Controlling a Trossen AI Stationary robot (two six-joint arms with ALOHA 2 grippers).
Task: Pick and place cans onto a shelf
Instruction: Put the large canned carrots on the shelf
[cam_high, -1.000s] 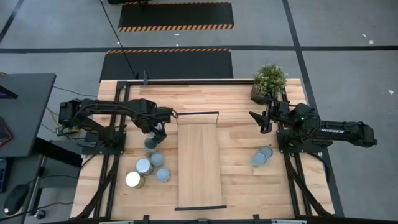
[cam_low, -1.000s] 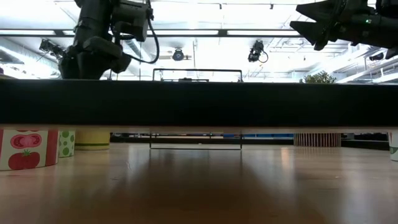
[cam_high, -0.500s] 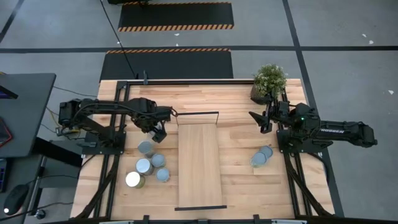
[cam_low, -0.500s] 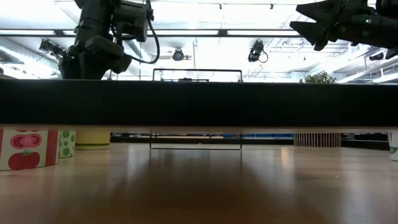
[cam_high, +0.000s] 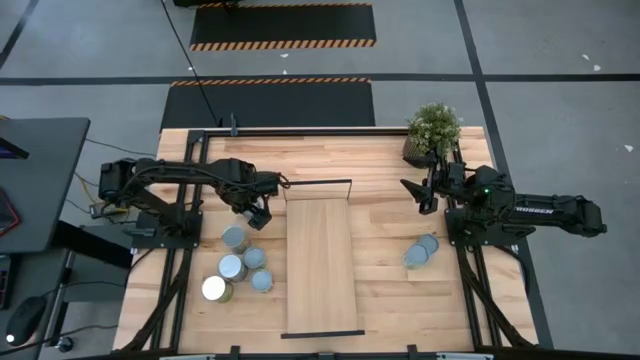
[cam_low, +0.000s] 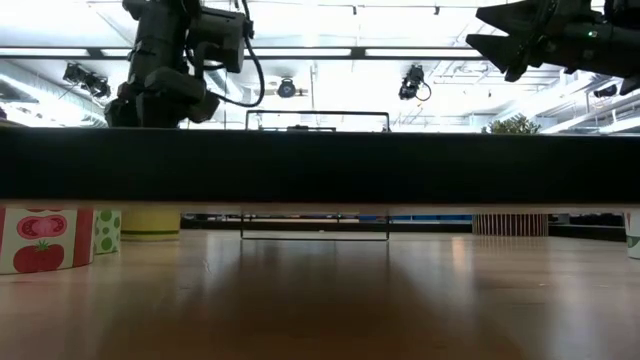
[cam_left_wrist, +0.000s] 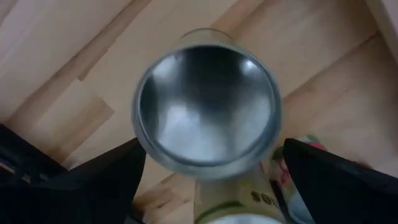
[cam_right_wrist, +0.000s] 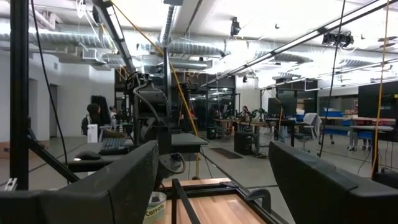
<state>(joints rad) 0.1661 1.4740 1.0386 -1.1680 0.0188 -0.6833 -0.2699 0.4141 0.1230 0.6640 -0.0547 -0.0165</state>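
Note:
The shelf (cam_high: 322, 265), a long pale board with black end bars, lies in the table's middle. Several cans stand left of it (cam_high: 254, 258), and two more stand to its right (cam_high: 415, 257). My left gripper (cam_high: 258, 207) points down, open, near the farthest left can (cam_high: 234, 238). In its wrist view the fingers (cam_left_wrist: 99, 180) stand on either side of a can's round silver top (cam_left_wrist: 208, 106), which lies below them. My right gripper (cam_high: 412, 190) hangs raised and open at the right, nothing between its fingers (cam_right_wrist: 93, 186).
A potted plant (cam_high: 433, 128) stands at the far right corner. In the low view, labelled cans (cam_low: 40, 240) stand at the left and a dark band (cam_low: 320, 165) hides the left gripper's fingers. Bare wood lies between the shelf and the right cans.
My left gripper has drifted a little toward the shelf. The can beside it, partly covered in the high view a second ago, now shows whole. The right arm has kept still.

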